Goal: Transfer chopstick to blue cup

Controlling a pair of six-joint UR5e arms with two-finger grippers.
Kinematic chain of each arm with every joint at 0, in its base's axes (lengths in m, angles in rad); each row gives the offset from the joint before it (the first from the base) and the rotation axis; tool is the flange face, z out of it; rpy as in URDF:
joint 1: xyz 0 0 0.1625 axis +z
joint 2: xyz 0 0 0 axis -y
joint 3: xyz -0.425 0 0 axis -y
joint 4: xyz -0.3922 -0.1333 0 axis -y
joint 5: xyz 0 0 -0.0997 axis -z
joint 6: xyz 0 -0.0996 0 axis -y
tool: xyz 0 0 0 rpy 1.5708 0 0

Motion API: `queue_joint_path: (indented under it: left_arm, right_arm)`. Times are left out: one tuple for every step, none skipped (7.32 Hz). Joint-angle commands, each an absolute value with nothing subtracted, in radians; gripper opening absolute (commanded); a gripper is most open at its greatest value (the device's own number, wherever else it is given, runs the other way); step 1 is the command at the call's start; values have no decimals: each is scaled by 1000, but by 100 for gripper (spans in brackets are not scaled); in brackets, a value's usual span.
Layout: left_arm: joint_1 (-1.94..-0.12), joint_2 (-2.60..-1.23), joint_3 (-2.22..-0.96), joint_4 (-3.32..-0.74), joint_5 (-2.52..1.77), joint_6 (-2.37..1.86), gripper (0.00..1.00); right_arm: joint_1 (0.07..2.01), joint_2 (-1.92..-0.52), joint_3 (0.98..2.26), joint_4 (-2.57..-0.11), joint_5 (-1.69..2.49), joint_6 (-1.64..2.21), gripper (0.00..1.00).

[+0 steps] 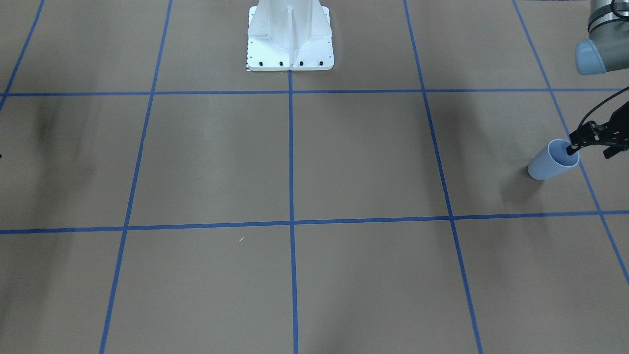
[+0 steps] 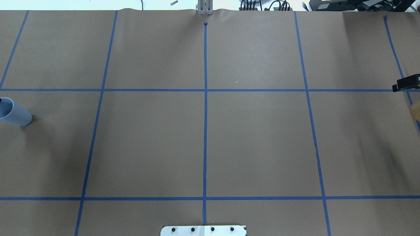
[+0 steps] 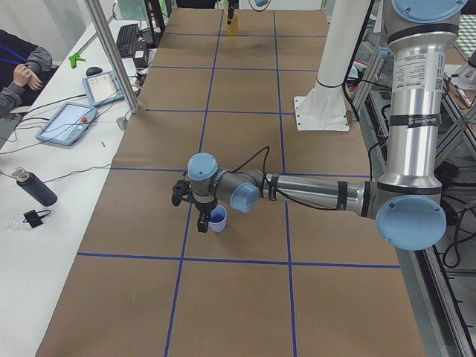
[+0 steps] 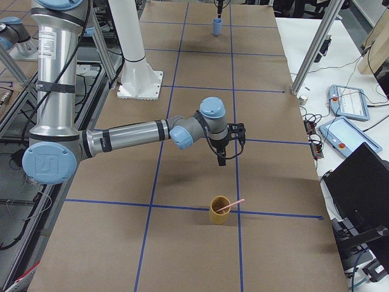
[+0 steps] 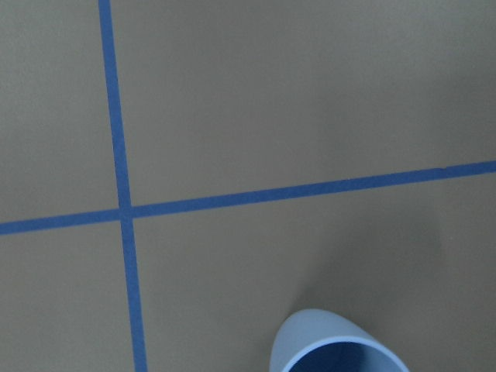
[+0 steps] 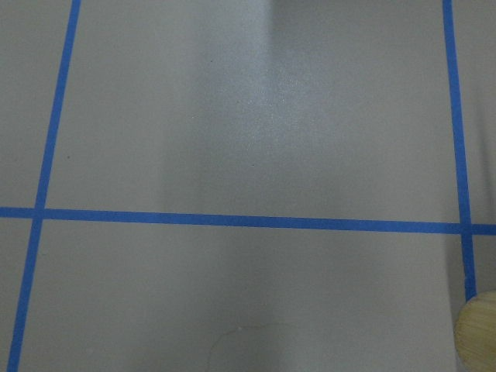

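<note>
Chopstick (image 4: 230,205) leans in a yellow cup (image 4: 219,215) near the worktop's right end; the blue cup (image 1: 549,163) stands at the left end, below the wide-spread left gripper (image 1: 589,150). The right gripper (image 2: 406,83) is wide open.

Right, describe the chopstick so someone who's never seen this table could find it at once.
Go to the end of the brown-paper table on the robot's right, where a mustard-yellow cup stands by a blue tape line. The chopstick leans out of that cup: a thin, pale pink stick, the only slender thing there.
</note>
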State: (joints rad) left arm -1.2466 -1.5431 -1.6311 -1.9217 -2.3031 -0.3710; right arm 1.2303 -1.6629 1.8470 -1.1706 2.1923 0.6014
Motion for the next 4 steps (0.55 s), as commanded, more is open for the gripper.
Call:
queue_joint_path:
  left_arm:
    - [-1210, -1543, -1609, -1928, -2286, -370, 89]
    - [-1180, -1545, -1592, -1943, -2260, -370, 63]
    - [-1167, -1554, -1554, -1969, -2258, -368, 43]
    - [-1164, -1560, -1524, -2006, -2260, -368, 21]
  right_arm:
    - [1230, -1663, 1847, -1170, 2192, 601, 100]
    - [1230, -1663, 1845, -1172, 2192, 601, 100]
    - [1230, -1663, 1845, -1170, 2192, 601, 100]
    - [1230, -1663, 1845, -1170, 2192, 603, 100]
